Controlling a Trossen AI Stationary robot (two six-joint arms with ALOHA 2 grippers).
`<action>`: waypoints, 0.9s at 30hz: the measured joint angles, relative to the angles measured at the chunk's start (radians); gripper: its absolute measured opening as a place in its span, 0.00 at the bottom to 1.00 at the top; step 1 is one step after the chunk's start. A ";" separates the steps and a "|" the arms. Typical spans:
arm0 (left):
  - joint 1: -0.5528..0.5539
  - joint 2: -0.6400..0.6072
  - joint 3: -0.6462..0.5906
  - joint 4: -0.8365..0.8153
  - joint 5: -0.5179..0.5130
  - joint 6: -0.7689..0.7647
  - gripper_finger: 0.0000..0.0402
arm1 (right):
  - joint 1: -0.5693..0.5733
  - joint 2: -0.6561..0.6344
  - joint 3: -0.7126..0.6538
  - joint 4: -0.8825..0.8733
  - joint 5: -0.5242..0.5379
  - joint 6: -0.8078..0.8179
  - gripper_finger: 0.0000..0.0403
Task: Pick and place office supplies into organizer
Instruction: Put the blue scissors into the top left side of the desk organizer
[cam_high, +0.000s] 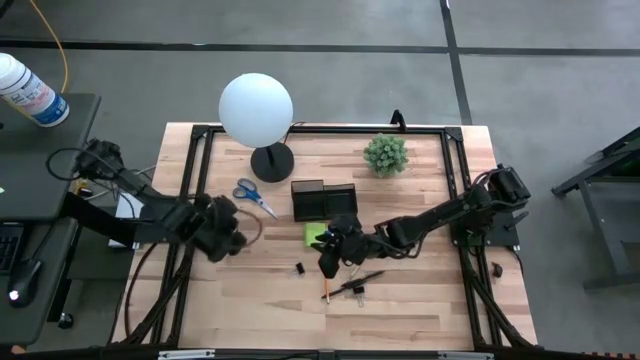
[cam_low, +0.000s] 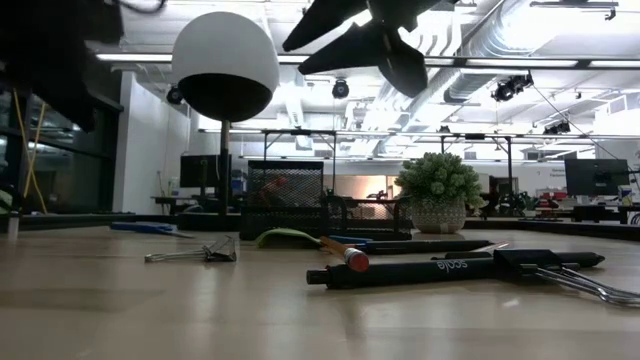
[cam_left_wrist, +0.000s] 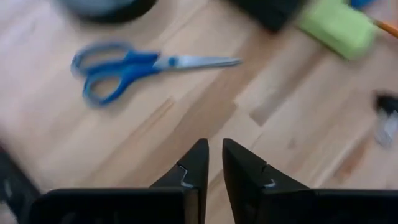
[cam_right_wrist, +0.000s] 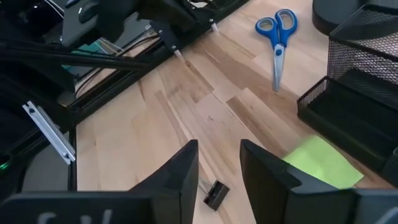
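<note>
Hovering released, the right end effector hangs over a black clip beside the sticky-note pad.

Grey floor (dark seams), ceiling ducts overhead, monitors behind.

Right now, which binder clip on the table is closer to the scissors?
The lone black binder clip left of the right gripper is closer to the blue-handled scissors; the other clip lies farther off, beside the pens.

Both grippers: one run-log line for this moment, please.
left gripper: nearly shut, empty, near scissors | right gripper: open, empty, above binder clip
</note>
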 joint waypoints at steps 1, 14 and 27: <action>0.028 0.000 -0.002 0.006 0.022 -0.032 0.10 | -0.002 0.000 0.000 -0.001 0.000 0.000 0.27; 0.362 0.006 -0.004 0.089 0.066 -0.307 0.18 | -0.052 0.000 0.000 -0.046 -0.118 -0.239 0.27; 0.493 0.091 -0.004 0.139 0.057 -0.742 0.21 | -0.148 -0.018 0.000 -0.474 -0.225 -0.556 0.27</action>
